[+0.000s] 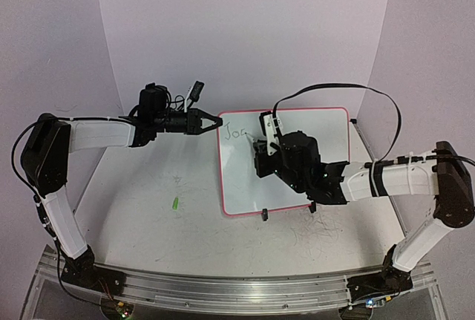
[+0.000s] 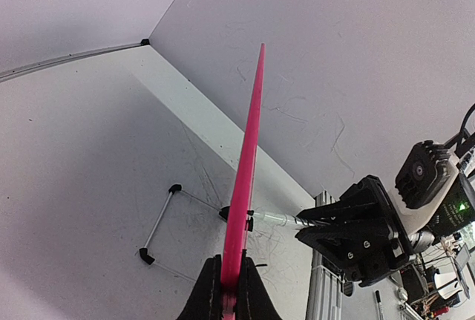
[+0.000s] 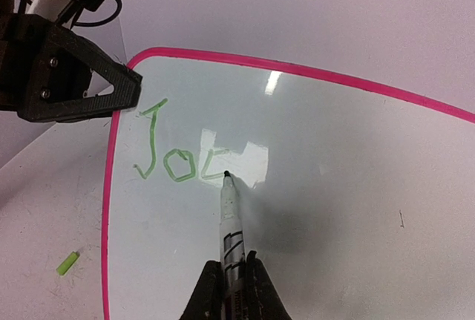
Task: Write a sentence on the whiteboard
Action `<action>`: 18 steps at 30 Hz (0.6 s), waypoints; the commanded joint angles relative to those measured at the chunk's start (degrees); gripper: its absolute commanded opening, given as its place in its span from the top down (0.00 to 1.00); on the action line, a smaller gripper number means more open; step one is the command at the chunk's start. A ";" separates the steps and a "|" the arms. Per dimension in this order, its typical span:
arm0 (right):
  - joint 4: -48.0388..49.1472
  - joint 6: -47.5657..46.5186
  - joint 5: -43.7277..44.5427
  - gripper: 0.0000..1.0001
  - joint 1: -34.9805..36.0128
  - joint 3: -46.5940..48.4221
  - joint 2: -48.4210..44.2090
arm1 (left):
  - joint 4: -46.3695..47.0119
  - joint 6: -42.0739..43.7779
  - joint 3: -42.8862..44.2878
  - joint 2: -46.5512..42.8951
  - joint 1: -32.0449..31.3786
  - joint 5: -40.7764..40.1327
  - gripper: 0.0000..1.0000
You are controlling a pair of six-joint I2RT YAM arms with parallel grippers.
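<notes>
We see a white table (image 1: 141, 223) marked with faint grey scribbles (image 1: 330, 232), thickest towards its right front. A small green piece (image 1: 176, 203) lies alone on the left half, well apart from the whiteboard (image 1: 326, 131). The whiteboard stands on the table on two black feet (image 1: 265, 214) at its near edge.

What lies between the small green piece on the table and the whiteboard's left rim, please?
Nothing: only bare table separates the green piece from the left rim of the whiteboard, as the top external and right wrist views show.
</notes>
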 commanded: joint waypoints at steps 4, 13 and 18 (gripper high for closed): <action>-0.44 0.18 3.63 1.00 -0.94 3.16 0.37 | 2.07 -0.29 -0.27 -2.06 0.01 0.99 1.00; -0.39 -0.12 3.27 1.00 -1.21 3.84 0.96 | 2.07 -0.28 -0.26 -2.13 -0.01 0.95 1.00; -1.32 0.98 2.08 1.00 -1.22 1.95 0.08 | 2.07 -0.28 -0.23 -2.07 -0.05 1.00 1.00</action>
